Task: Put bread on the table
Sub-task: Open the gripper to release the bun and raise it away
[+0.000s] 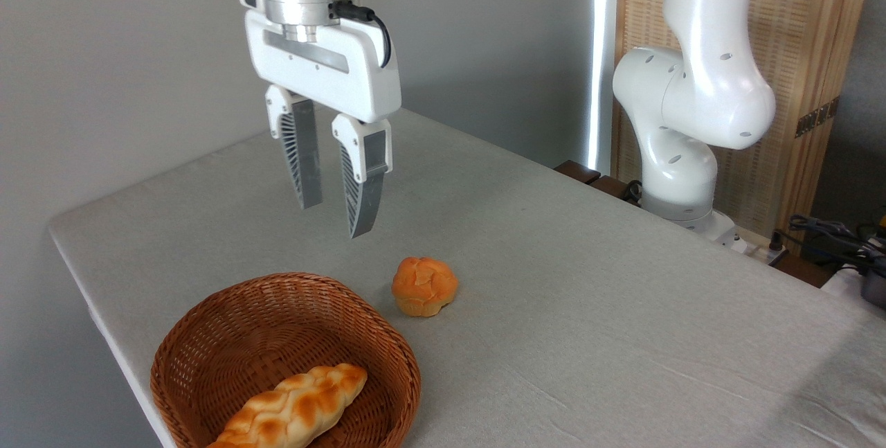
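The bread (424, 286), a small round golden-orange bun with a swirled top, rests on the light grey table (588, 282) just right of the basket's rim. My gripper (337, 219) hangs in the air above and to the left of the bun, well clear of it. Its two ribbed fingers (363, 188) stand apart with nothing between them, so it is open.
A brown wicker basket (201, 337) sits at the front left corner and holds a longer braided loaf (294, 410). The arm's white base (682, 157) stands at the table's far right edge, with cables (830, 233) beside it.
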Motion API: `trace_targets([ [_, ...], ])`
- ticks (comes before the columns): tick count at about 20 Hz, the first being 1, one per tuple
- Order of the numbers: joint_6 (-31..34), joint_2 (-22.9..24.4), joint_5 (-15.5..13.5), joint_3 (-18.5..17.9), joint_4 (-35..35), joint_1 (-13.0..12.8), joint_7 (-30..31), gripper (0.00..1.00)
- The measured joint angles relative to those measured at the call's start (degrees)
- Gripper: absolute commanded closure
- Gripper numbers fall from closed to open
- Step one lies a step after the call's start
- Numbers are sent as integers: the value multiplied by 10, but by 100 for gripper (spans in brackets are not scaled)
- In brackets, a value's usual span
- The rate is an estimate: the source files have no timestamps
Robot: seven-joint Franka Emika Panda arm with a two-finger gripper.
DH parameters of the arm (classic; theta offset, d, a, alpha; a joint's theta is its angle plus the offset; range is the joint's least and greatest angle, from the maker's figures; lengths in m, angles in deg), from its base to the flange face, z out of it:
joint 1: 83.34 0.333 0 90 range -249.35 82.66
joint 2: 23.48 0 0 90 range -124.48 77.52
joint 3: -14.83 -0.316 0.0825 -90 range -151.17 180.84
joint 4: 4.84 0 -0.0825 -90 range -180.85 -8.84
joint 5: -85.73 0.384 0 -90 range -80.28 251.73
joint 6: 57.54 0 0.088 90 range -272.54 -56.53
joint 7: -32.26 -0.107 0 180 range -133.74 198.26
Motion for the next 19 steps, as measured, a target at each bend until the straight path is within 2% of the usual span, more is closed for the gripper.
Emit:
trace_targets([
  [6, 72, -39, -22, 1, 77, 43, 13, 0],
  [10, 128, -51, -22, 4, 103, 44, 11, 0],
  [12, 148, -54, -22, 5, 109, 44, -15, 0],
  [15, 157, -56, -22, 6, 113, 45, -59, 0],
  [19, 158, -56, -22, 5, 116, 45, -65, 0],
])
